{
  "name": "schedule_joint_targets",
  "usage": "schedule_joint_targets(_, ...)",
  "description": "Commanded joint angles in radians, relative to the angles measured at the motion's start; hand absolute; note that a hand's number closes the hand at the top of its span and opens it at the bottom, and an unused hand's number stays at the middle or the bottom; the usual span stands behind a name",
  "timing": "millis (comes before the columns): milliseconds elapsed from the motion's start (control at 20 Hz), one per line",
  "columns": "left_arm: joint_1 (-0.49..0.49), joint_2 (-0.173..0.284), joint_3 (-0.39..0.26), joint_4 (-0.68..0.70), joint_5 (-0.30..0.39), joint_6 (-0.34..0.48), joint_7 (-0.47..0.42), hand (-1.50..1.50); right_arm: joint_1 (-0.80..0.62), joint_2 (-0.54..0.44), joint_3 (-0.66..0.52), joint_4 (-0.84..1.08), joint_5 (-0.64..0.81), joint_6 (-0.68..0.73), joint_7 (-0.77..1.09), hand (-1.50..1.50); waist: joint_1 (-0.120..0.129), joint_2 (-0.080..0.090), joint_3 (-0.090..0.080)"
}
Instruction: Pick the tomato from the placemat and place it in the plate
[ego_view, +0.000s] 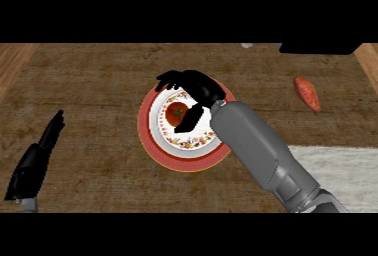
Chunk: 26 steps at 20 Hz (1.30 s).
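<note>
Counter (96, 70): a brown wooden top fills my view; everything I work with lies on it, so the plate has a flat, steady base.

Placemat (336, 172): the pale, fuzzy mat sits at my lower right, partly under my right forearm. No tomato shows on it now.

Right forearm (258, 150): I bring it in slantwise from the lower right, from over the mat toward the plate, so the hand ends up above the dish's middle.

Plate (159, 150): a red-rimmed plate with a white, flower-edged inner ring sits mid-counter, well apart from the mat. It is the goal, which is why my arm points there.

Left hand (37, 157): it rests at the left edge, fingers straight and holding nothing. I keep it out of the way.

Right hand (193, 87): it hangs over the plate's upper half, fingers loosely spread above and thumb reaching down just beside the tomato. I judge it has let go, since nothing is curled round the fruit.

Orange vegetable (307, 93): a long orange-red piece lies to the right, apart from the plate; it is no part of my job.

Tomato (177, 113): it lies in the plate's white centre, dark stalk upward. I judge the placing done; what remains is lifting clear without nudging it.
</note>
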Motion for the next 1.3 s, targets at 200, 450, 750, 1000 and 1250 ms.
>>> schedule_joint_targets(200, 0.030, -0.008, 0.012, -0.019, -0.014, 0.020, -0.018, 0.00, 0.015, 0.001, -0.138, -0.042, -0.206, -0.104, -0.033, -1.50, -0.015, -0.004, 0.001)
schedule_joint_targets(450, 0.042, -0.021, 0.003, -0.011, -0.005, 0.002, -0.024, 0.00, -0.010, -0.090, -0.287, 0.060, -0.290, -0.074, -0.076, -1.50, -0.016, 0.000, 0.001)
schedule_joint_targets(750, 0.046, -0.023, -0.005, -0.034, -0.017, 0.002, -0.031, 0.00, -0.033, -0.204, -0.436, 0.212, -0.407, 0.111, -0.245, -1.50, 0.008, 0.009, 0.001)
schedule_joint_targets(1000, -0.010, -0.026, -0.010, -0.018, -0.029, 0.005, 0.012, 0.00, -0.059, -0.317, -0.482, 0.321, -0.412, 0.240, -0.376, -1.50, 0.007, 0.012, 0.001)
schedule_joint_targets(1250, 0.019, -0.042, -0.018, -0.035, -0.028, 0.007, -0.022, 0.00, -0.068, -0.414, -0.475, 0.415, -0.366, 0.315, -0.493, -1.50, 0.033, 0.021, 0.002)
